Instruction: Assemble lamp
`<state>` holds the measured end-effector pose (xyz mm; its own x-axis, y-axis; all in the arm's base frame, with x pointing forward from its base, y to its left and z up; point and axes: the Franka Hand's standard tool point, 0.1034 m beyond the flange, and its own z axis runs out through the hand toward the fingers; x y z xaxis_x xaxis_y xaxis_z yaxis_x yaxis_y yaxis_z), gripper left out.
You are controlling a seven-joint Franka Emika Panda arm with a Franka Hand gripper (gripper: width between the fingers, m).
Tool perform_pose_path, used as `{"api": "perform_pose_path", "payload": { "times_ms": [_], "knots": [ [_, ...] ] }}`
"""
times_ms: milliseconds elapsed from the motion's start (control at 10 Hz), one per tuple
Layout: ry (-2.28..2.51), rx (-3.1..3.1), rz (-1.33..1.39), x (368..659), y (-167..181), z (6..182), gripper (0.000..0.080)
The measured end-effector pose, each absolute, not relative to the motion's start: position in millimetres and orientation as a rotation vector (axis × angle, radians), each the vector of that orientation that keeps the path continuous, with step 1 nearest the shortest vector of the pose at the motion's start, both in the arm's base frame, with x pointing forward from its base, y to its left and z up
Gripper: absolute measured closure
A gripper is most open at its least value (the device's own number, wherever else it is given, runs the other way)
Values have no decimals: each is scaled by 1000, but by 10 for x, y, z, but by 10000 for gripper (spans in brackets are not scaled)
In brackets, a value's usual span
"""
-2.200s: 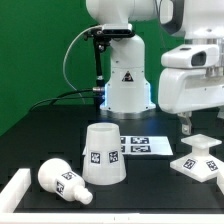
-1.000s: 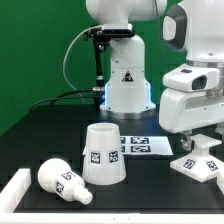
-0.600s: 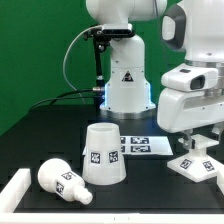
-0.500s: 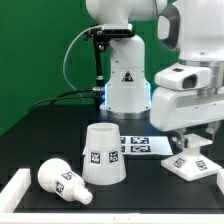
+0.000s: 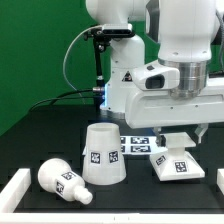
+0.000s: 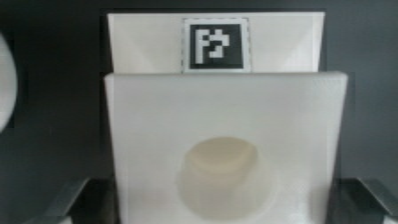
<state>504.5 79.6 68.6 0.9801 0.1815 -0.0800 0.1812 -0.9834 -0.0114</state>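
The white lamp base (image 5: 179,165) is held by my gripper (image 5: 176,140) at the exterior view's right, just above the black table and upright, with a tagged side of its square foot facing the camera. In the wrist view the base (image 6: 222,120) fills the frame, with the dark fingertips (image 6: 93,202) on either side of it. The cone shade (image 5: 103,155) stands wide end down in the middle. The bulb (image 5: 62,181) lies on its side at the front left. The base is a short way to the right of the shade and does not touch it.
The marker board (image 5: 140,146) lies flat behind the shade and the base. A white bar (image 5: 15,188) lies at the front left corner. The arm's pedestal (image 5: 125,85) stands at the back with a black cable beside it.
My gripper came down on the base at the far right, closed on it, and has carried it left toward the shade while turning. The shade and bulb have not moved.
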Motion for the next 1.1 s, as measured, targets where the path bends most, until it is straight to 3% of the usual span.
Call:
{"api": "perform_pose_path", "payload": {
  "times_ms": [100, 700, 800, 1000, 1100],
  "knots": [
    [-327, -3117, 96, 5140, 785, 741, 271],
    [-319, -3119, 111, 5096, 763, 704, 269],
    [-232, -3100, 102, 5197, 675, 707, 269],
    [-104, -3079, 48, 5666, 437, 717, 269],
    [-119, -3080, 4, 5841, 478, 725, 269]
  ]
}}
